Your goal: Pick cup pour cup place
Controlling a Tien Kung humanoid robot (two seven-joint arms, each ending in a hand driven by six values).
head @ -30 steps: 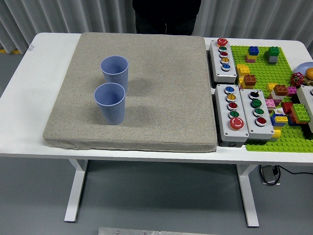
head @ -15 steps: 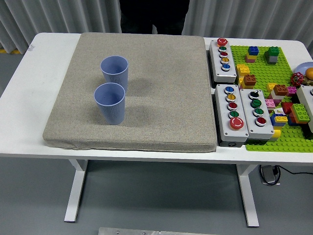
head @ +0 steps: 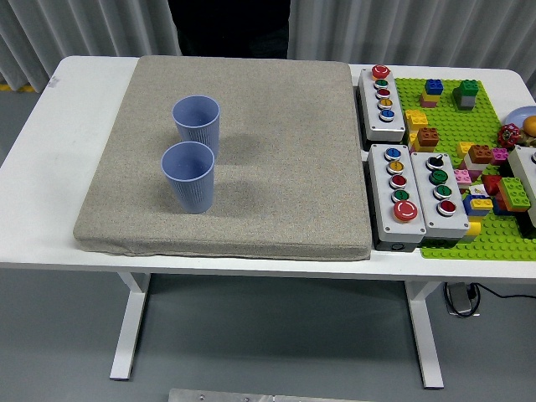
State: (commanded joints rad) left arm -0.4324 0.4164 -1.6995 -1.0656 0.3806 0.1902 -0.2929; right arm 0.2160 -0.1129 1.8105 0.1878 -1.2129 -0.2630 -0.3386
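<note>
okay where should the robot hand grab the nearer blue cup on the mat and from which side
Probably the ribbed wall of the near cup, around mid-height, coming from the near side or the left. It stands upright and open, and the far cup sits close behind it, crowding that side.

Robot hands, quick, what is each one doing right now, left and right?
Left robot hand: not in view, so its state cannot be told.
Right robot hand: not in view either.
Both blue cups stand untouched.
</note>
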